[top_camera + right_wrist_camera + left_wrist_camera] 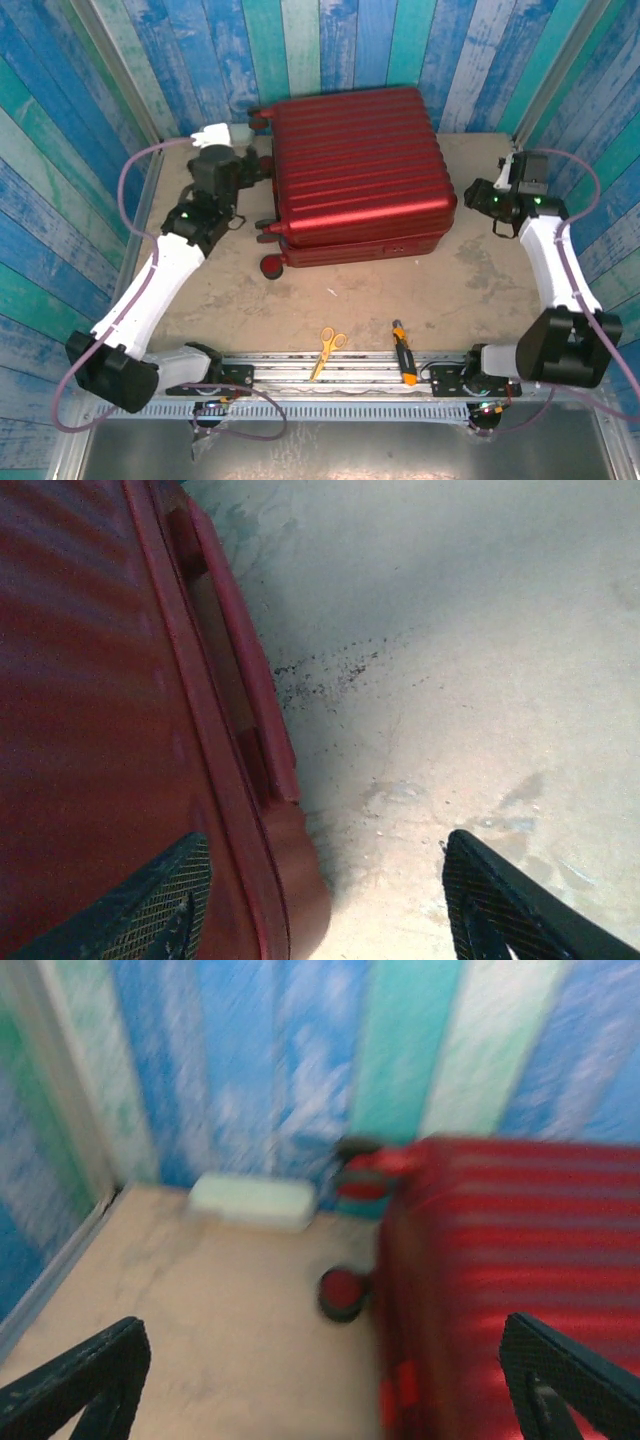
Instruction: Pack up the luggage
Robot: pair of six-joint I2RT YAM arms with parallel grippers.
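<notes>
The luggage (355, 175) lies shut on the bench (400, 300). Left jaws gape empty beside its wheel (342, 1293). Right jaws, parted, straddle its side handle (235, 670), gripping nothing, likely positioned to lift the lid.

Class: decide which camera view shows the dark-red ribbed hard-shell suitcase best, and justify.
The top external view: the dark-red ribbed hard-shell suitcase appears whole, closed, lying flat. The left wrist view gives a blurred side with a wheel; the right wrist view, one edge close up.
</notes>
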